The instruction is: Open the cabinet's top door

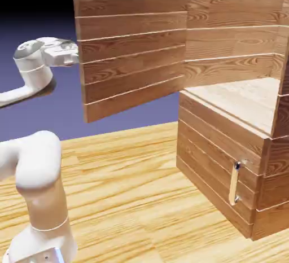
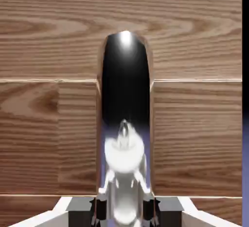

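Observation:
The cabinet point(image 1: 226, 166) of reddish-brown planks stands at the exterior view's right. Its top door point(image 1: 132, 53) is swung wide open to the left, and the upper compartment point(image 1: 242, 95) is exposed. The door's handle cannot be seen there, as it lies on the door's hidden side. My gripper point(image 1: 74, 57) reaches the door's free edge from the left, its fingers hidden behind the planks. In the hand view the shiny curved bar handle point(image 2: 125, 99) runs up the middle against the door's wood point(image 2: 194, 138). My gripper point(image 2: 125, 210) is shut on the handle, one fingertip against each side.
The shorter lower door point(image 1: 217, 171) is closed, with a small pale handle point(image 1: 235, 183). The arm's base and elbow point(image 1: 36, 188) stand at the lower left on the wooden table point(image 1: 130, 200). The open door spans the upper middle.

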Available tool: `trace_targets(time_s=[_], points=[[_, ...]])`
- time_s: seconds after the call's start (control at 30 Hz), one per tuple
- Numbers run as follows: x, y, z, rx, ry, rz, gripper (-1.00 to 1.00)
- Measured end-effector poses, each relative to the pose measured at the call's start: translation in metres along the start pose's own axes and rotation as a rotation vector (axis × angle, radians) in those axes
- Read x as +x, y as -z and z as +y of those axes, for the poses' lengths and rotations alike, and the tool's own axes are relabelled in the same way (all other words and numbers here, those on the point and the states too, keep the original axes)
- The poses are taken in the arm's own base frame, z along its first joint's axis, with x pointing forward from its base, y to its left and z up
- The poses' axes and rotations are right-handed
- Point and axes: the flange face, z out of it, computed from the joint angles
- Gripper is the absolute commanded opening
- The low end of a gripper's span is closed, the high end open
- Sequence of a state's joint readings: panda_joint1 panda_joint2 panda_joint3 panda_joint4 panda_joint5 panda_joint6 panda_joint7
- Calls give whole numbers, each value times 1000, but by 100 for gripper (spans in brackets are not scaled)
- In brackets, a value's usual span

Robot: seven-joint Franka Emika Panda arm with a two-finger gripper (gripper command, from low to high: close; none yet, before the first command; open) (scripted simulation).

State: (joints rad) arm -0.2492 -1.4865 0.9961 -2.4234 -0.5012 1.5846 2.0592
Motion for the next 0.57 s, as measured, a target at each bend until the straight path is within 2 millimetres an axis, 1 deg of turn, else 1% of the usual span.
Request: trace_targets(time_s=[0.27,0.4,0.57], points=[[-21,69,-21,-117,0,117,-100],[-33,98,-33,-169,0,169,-100],[-49,130,-49,-228,0,229,-100]])
